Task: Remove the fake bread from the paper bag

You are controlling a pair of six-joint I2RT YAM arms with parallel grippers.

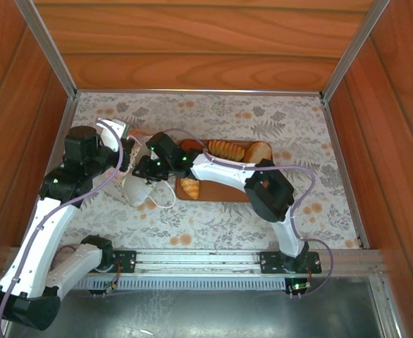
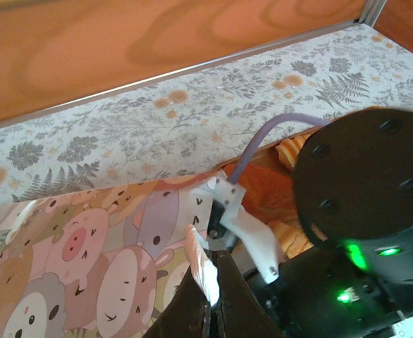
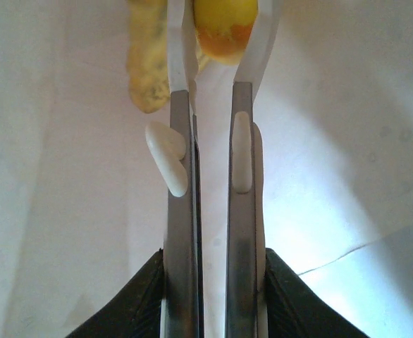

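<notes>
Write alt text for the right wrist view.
The right claw is inside the white interior of the paper bag, its fingers flanking a yellow-orange piece of fake bread; a paler piece lies just left.

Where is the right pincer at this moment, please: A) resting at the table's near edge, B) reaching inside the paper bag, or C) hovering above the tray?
B: the right pincer has the white inner walls of the paper bag all around it, with a piece of fake bread between its tips.

light: bright, even | glare: paper bag interior washed white | blur: bread and bag interior soft
</notes>
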